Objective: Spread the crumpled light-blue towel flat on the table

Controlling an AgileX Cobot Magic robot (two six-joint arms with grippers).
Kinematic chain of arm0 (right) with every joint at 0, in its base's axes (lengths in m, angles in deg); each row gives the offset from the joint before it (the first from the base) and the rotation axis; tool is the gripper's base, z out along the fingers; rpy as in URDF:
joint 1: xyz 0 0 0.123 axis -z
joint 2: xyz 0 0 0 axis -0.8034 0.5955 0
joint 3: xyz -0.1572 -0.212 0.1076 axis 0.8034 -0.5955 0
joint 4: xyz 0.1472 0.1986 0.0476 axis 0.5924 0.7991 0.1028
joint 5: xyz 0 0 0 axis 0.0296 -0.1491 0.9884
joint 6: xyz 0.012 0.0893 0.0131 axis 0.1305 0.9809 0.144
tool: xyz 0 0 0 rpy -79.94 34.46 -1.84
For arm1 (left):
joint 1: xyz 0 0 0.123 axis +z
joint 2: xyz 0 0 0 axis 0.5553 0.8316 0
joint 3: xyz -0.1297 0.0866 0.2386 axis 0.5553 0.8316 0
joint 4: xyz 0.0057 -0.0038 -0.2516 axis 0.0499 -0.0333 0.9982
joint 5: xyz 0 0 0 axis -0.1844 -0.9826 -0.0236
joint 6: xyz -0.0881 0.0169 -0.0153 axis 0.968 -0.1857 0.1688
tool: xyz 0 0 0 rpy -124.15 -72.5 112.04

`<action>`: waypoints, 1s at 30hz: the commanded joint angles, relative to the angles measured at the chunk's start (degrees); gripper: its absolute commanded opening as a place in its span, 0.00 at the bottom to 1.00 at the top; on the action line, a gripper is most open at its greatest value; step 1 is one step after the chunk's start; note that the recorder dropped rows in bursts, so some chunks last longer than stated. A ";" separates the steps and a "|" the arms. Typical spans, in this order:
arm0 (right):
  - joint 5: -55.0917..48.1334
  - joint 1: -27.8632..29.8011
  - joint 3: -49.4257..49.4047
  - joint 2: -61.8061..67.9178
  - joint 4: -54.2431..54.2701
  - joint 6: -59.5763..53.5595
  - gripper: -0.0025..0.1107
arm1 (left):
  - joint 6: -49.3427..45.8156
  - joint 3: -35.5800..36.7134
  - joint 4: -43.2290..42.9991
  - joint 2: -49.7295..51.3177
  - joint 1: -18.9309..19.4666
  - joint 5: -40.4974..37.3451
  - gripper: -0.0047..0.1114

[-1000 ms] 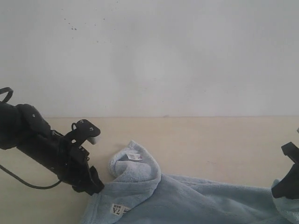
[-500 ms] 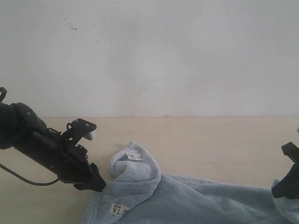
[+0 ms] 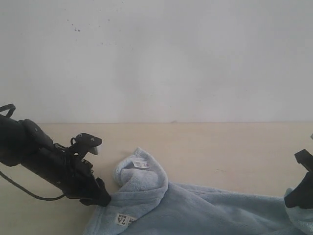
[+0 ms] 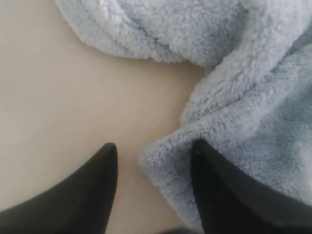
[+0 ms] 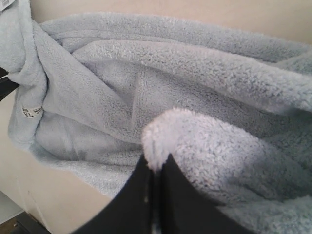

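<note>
A plain white wall (image 3: 156, 58) stands behind the pale beige table (image 3: 220, 147). In the exterior view the towel (image 3: 195, 205) lies along the near edge of that table, bunched and folded, running from the left gripper across to the right one. One corner is rolled up into a hump with a small white tag (image 3: 140, 164) on it. A second tag (image 3: 122, 220) shows lower down, near the left edge.

We see the right gripper (image 5: 157, 163) closed tight on a fold of the towel, with a tuft of pile poking out above its fingertips. The left gripper (image 4: 153, 148) has its jaws apart and sits low at the towel's left corner. One finger is over bare table and the other lies against the pile, with the corner's edge between them. Nothing is pinched there yet.

We judge the cloth to be soft, limp and fairly light, and not fragile at all. It will sag and fold wherever we leave it unsupported, and the thick terry will likely drag on the tabletop rather than glide. A hold in the middle would only lift a bunch, so we would take it at the hemmed corners and edges. The pile squashes down, so the left claw needs a deep bite on that corner, since a shallow pinch could slip off. The rolled hump near the tag will probably need its own tug.
</note>
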 commanded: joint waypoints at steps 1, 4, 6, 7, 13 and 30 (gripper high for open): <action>-0.01 -0.07 -0.01 -0.73 0.57 -0.66 0.02 | -0.58 0.26 0.76 -0.12 0.05 -1.17 0.43; 0.12 -0.07 -0.01 -0.73 0.57 -0.77 0.02 | -1.22 0.26 0.76 -0.12 0.05 -2.98 0.42; 0.12 -0.07 -0.01 -0.73 0.57 -0.77 0.02 | -2.27 0.26 0.76 -0.12 0.05 -4.94 0.40; 0.12 -0.07 -0.01 -0.73 0.57 -0.77 0.02 | -2.42 0.26 0.91 -0.12 0.05 -5.43 0.39; 0.12 -0.07 -0.01 -0.73 0.57 -0.77 0.02 | -4.85 0.15 1.93 -0.12 0.05 -6.83 0.24; 0.07 -0.07 -0.01 -0.73 4.14 0.81 0.02 | -0.34 0.15 0.45 -17.22 0.05 -3.56 0.07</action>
